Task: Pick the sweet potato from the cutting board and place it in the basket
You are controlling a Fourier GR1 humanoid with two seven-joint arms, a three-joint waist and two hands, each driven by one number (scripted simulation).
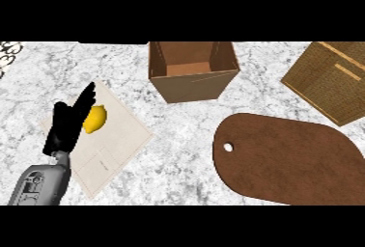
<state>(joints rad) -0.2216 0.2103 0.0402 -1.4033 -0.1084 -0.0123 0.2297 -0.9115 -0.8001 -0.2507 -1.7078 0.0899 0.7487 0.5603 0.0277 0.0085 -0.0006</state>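
Basket [333, 79] sits tilted, long axis running upper-left to lower-right.

Left hand [70, 123], fingers [86, 99] straight, beside lemon [95, 118] on pale mat [121, 140].

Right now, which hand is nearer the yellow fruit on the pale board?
Left. The left hand is right beside the yellow fruit, overlapping its left edge; the right hand is out of view.

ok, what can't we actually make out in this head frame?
- Sweet potato: not seen anywhere; the brown cutting board shows bare.
- Right hand: not in view.
- Yellow fruit: its left side is hidden by the left hand.
- Woven basket: cut off by the right edge.
- Open box: the near wall hides part of its floor.
- Pale mat: partly covered by the forearm.
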